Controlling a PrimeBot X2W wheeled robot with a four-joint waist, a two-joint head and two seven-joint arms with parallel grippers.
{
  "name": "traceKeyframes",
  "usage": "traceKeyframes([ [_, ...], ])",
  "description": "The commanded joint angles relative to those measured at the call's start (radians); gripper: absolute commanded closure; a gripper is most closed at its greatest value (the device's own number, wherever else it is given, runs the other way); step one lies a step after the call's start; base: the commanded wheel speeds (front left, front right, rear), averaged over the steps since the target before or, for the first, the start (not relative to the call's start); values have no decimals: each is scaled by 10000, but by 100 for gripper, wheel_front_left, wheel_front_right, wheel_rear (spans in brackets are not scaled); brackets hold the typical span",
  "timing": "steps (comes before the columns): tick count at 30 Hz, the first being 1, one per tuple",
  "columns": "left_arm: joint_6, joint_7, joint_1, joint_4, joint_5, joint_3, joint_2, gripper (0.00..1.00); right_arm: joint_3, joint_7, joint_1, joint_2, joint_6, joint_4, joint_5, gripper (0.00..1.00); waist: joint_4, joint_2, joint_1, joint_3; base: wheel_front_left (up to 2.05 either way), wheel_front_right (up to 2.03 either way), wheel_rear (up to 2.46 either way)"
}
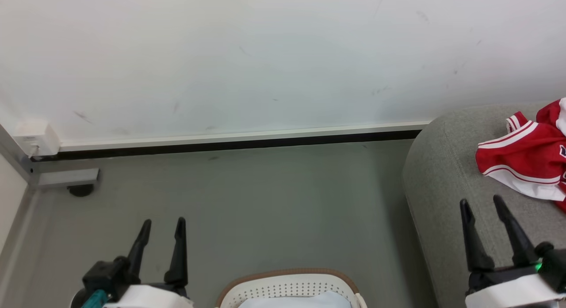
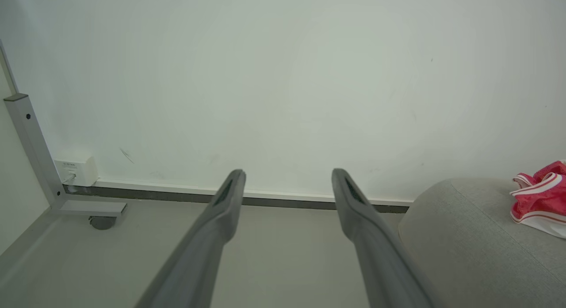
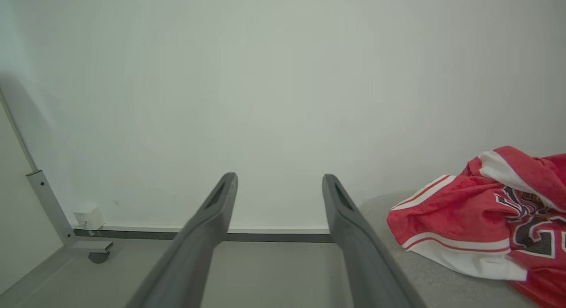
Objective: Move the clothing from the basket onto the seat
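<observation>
The red jersey with white panels and striped trim lies crumpled on the grey couch at the right edge; its dark numerals show in the right wrist view. The white perforated basket with a brown rim sits at the bottom centre, a pale bluish-white cloth inside it. My left gripper hangs open over the floor, left of the basket. My right gripper stands open over the couch's front, just below the jersey, holding nothing. Both pairs of fingers are spread with nothing between them.
A white wall with a dark baseboard runs across the back. A grey metal frame with a caster wheel and a small white wall box stand at the far left. Grey floor lies between basket and wall.
</observation>
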Motion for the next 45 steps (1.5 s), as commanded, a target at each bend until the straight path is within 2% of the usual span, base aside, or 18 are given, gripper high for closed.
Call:
traceKeyframes([
  [1, -168, -8, 185, 49, 274, 232, -91, 0, -100, -29, 335, 153, -22, 56, -233, 0, -10, 0, 1, 5, 0, 0, 0],
  [9, -696, -8, 607, 63, 1147, 1042, -625, 0, -183, -30, 874, 932, -22, 149, -519, 0, 0, 0, 1, 17, 0, 0, 0],
  [16, -876, -8, 706, 139, 1549, 1348, -850, 0, -130, -30, 882, 1178, -22, 245, -638, 0, 22, 0, 1, 1, 0, 0, 0],
  [30, -1110, -9, 590, 202, 1640, 1605, -961, 0, 144, -31, 676, 1209, -22, 422, -719, 0, -8, 0, 1, -37, 0, 0, 0],
  [45, -1050, -9, 588, 242, 1242, 1503, -963, 0, 300, -31, 648, 1156, -22, 453, -559, 0, -45, 0, 1, -133, 0, 0, 0],
])
